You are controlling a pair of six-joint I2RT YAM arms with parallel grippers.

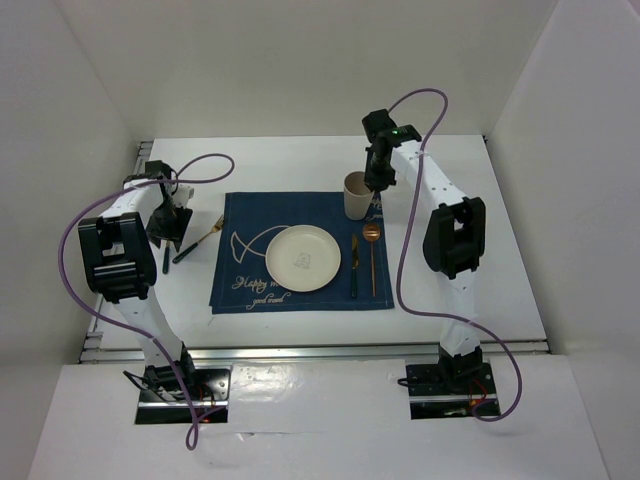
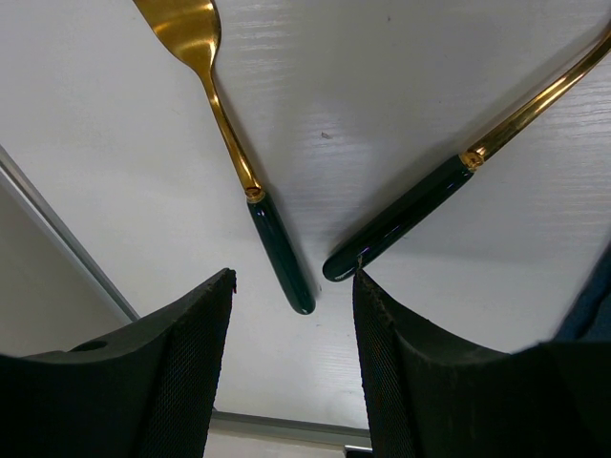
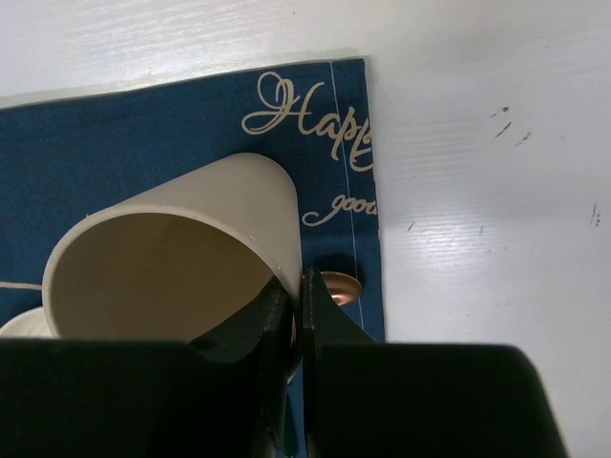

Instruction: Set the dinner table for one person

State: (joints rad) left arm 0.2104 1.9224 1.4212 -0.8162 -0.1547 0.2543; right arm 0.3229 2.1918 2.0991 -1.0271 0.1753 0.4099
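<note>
Cup [image 3: 191, 229] rim pinched in right claw [image 3: 294, 296]: lower level, then release. Left claw [image 2: 294, 281], released, hangs above two cutlery handles [image 2: 401, 224].

cup [image 1: 356, 195] behind plate [image 1: 303, 257], placemat [image 1: 240, 288] on dinner table [image 1: 500, 250]

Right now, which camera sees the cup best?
The right wrist view: the cream cup fills the picture, with the right gripper pinching its rim. The top external view shows the cup whole but small, on the blue placemat. The left wrist view misses it.
</note>
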